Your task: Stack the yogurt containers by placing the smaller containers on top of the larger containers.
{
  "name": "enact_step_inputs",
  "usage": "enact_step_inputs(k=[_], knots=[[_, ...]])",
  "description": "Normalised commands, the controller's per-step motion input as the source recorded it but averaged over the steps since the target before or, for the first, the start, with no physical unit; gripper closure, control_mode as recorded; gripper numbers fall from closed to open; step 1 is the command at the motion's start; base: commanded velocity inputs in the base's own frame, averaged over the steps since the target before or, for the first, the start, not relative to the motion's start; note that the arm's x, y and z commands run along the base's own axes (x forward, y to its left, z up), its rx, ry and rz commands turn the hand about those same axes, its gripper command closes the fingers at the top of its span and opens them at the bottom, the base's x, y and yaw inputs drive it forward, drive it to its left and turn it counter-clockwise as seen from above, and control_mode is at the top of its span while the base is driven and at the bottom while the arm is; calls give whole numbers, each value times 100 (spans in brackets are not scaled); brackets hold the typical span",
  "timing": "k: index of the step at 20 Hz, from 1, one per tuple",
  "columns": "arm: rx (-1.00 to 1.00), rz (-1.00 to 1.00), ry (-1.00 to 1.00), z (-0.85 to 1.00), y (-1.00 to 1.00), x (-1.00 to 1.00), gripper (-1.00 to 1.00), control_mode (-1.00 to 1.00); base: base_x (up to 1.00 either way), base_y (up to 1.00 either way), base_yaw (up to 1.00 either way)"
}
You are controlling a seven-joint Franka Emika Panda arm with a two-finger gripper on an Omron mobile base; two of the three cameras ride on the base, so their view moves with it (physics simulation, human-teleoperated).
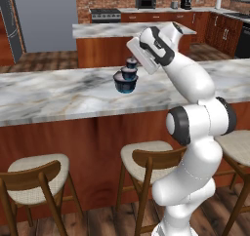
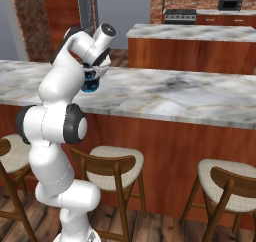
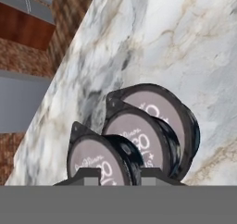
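Observation:
Three yogurt containers stand stacked on the near marble counter [image 1: 58, 96]. The largest tub [image 1: 125, 83] is at the bottom, the middle-sized tub [image 1: 129, 72] sits on it, and the tiniest tub [image 1: 132, 62] is on top. From the hand view their pale grey lids overlap: largest [image 3: 162, 108], middle [image 3: 132, 131], tiniest [image 3: 95, 159] nearest. My gripper [image 3: 120, 174] reaches down from the right onto the stack's top. Its dark fingertips [image 3: 88, 174] flank the tiniest tub and are closed against it. The arm hides most of the stack [image 2: 90, 86] in the right base view.
Three wooden stools [image 1: 146, 157] stand in front of the counter, under its overhang. A second marble island [image 1: 112, 30] lies behind. A stove [image 1: 105, 14] and a microwave [image 1: 145, 2] line the far brick wall.

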Motion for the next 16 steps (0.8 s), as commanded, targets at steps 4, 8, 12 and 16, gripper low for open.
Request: enact_step_inputs(k=[4,8,12,16], knots=[[0,0,0,-6,1,3,100,-100,0,0,0],[0,0,0,-7,0,0,100,-100,0,0,0],[0,0,0,-4,0,0,100,-100,0,0,0],[0,0,0,-4,0,0,100,-100,0,0,0]])
